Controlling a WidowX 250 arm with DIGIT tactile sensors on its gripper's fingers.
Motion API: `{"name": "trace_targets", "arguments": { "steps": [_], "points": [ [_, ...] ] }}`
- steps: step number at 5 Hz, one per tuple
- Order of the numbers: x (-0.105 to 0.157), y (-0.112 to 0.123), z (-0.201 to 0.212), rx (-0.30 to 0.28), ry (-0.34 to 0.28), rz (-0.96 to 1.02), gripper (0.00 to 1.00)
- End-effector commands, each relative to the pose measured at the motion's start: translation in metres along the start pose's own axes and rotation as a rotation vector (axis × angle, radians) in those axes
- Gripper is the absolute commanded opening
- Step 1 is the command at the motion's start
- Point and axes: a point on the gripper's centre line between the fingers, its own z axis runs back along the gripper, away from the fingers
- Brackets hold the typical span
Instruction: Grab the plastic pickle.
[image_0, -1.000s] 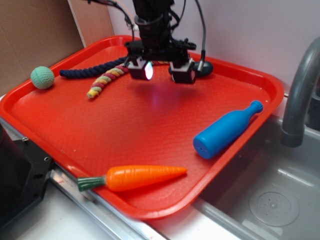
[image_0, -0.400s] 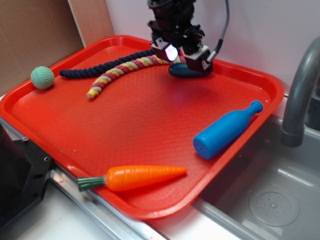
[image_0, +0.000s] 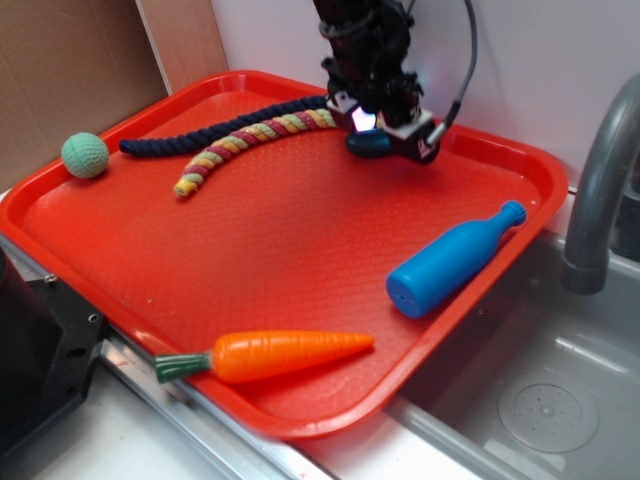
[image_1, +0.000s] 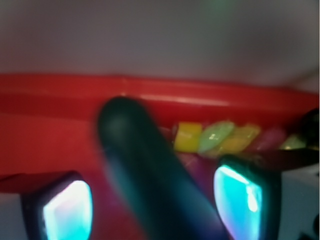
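Observation:
The plastic pickle (image_0: 368, 143) is a small dark green capsule lying at the far side of the red tray (image_0: 300, 260). My gripper (image_0: 385, 132) has moved over it, so part of it is hidden in the exterior view. In the wrist view the pickle (image_1: 150, 175) runs up between my two fingertips (image_1: 67, 212), with red tray showing in the gaps on both sides. The gripper (image_1: 152, 207) is open around it, with neither pad touching.
A dark navy rope (image_0: 215, 130) and a yellow-pink braided rope (image_0: 250, 140) lie just left of the gripper, against the tray's far rim. A blue bottle (image_0: 455, 258), an orange carrot (image_0: 275, 355) and a green ball (image_0: 84, 155) also lie on the tray. A sink and faucet (image_0: 600, 190) are right.
The gripper moved right and toward the back of the tray, over the pickle, which now sits between its fingers. The pickle itself has not moved.

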Motion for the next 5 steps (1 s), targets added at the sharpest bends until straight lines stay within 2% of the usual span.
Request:
{"name": "trace_targets", "arguments": {
  "steps": [1,2,3,4,5],
  "points": [
    [0.013,-0.001,0.009,0.003,-0.008,0.022,0.0],
    [-0.014,-0.007,0.043,0.049,-0.03,0.169,0.0],
    [-0.049,-0.011,0.103,0.024,-0.006,0.437,0.0],
    [-0.084,-0.005,0.162,-0.073,0.069,0.729,0.0],
    [-0.129,0.001,0.198,-0.067,0.069,0.957,0.0]
  ]
}}
